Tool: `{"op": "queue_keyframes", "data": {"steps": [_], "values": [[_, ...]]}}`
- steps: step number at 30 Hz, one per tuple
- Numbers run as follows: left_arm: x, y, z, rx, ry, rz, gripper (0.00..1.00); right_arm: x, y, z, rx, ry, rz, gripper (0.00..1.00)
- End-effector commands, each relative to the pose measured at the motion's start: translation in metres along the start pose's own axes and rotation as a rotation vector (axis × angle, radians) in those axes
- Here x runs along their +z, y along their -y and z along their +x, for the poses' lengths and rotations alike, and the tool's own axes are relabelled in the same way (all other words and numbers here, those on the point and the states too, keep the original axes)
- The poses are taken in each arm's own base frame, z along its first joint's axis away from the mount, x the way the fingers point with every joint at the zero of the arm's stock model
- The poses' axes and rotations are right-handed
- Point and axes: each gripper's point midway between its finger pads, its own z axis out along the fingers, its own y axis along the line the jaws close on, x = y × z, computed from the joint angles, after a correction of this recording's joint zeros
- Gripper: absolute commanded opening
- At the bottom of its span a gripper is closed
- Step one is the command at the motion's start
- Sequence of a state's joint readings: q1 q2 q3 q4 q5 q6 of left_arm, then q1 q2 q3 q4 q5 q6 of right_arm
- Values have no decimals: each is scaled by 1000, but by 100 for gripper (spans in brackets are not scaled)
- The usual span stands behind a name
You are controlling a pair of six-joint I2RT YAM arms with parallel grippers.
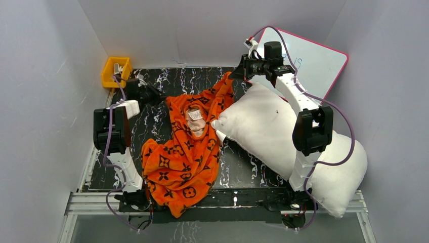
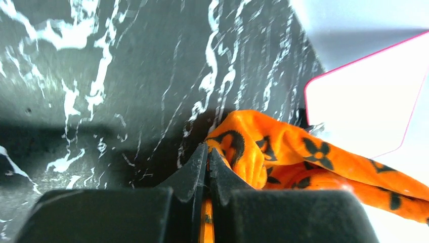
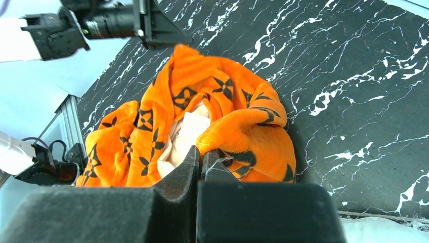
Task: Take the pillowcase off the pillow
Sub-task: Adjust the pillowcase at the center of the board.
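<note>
The bright-orange fleece pillowcase (image 1: pixel 177 162) with black motifs is crumpled on the black marbled tabletop (image 1: pixel 243 172), just beside the plump white rectangular pillow (image 1: pixel 263 126). Its edges are pinched by the closed left fingers (image 2: pixel 195 172) and right fingers (image 3: pixel 184 169).

Your black marbled table (image 1: pixel 243 169): orange pillowcase (image 1: pixel 179 162) crumpled on it. White pillow (image 1: pixel 263 131) right of pillowcase, touching it. Yellow bin (image 1: pixel 115 72) far-left of pillowcase. Pink-framed whiteboard (image 1: pixel 316 63) far-right of pillowcase, tilted.

pillowcase (image 1: pixel 179 162): orange, crumpled, left | pillow (image 1: pixel 258 126): white, bare, right, corner touching pillowcase
</note>
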State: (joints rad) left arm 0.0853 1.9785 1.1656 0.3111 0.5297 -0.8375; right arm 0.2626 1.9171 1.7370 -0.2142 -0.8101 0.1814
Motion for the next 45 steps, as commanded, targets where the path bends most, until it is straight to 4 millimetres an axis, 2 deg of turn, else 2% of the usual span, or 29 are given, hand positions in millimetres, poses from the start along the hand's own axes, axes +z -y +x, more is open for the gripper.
{"op": "queue_keyframes", "data": {"steps": [1, 3, 5, 8, 9, 11, 15, 19, 21, 26, 28, 29, 30, 31, 32, 34, 35, 37, 39, 41, 42, 45], "values": [[-62, 74, -83, 208, 233, 98, 0, -20, -27, -40, -114, 85, -17, 0], [-88, 94, -107, 301, 322, 105, 0, -20, -28, -43, -121, 87, -10, 0], [-111, 110, -120, 406, 395, 103, 0, -22, -29, -46, -127, 90, -6, 0], [-137, 123, -119, 547, 470, 111, 0, -21, -28, -43, -113, 93, -6, 0], [-139, 111, -109, 568, 489, 98, 0, -19, -25, -38, -100, 88, -5, 0], [-154, 107, -100, 628, 577, 117, 0, -16, -21, -29, -68, 75, -8, 0], [-159, 88, -51, 669, 543, 195, 0, -10, -15, -6, -16, 36, -21, 0], [-147, 70, 12, 607, 389, 261, 0, -8, -9, 13, 18, 6, -14, 0], [-143, 67, 40, 587, 327, 251, 0, -7, -6, 19, 23, -7, -4, 0], [-144, 94, 131, 605, 142, 305, 0, -8, -3, 28, 28, -31, 12, 0], [-149, 98, 170, 603, 74, 324, 0, -8, -1, 29, 30, -35, 18, 0], [-152, 93, 188, 591, 38, 320, 0, -7, 0, 30, 33, -36, 21, 0], [-156, 87, 203, 569, 4, 311, 3, -7, 1, 31, 37, -39, 22, 0], [-160, 78, 216, 548, -25, 295, 12, -6, 2, 31, 38, -43, 24, 0], [-163, 63, 228, 520, -57, 265, 25, -6, 2, 31, 40, -46, 25, 0], [-171, 43, 236, 495, -75, 203, 50, -5, 4, 31, 41, -48, 32, 0], [-176, 36, 232, 502, -59, 161, 65, -5, 6, 31, 40, -47, 38, 0], [-189, 25, 214, 503, 20, 54, 86, -5, 7, 28, 40, -45, 41, 0], [-197, 29, 192, 507, 121, 4, 97, -5, 7, 27, 43, -47, 41, 0], [-202, 28, 169, 499, 194, -98, 98, -5, 6, 25, 43, -44, 38, 0], [-201, 32, 165, 510, 190, -114, 98, -5, 5, 24, 44, -42, 37, 0], [-183, 36, 172, 483, 110, -136, 98, -6, 4, 22, 45, -36, 36, 0]]}}
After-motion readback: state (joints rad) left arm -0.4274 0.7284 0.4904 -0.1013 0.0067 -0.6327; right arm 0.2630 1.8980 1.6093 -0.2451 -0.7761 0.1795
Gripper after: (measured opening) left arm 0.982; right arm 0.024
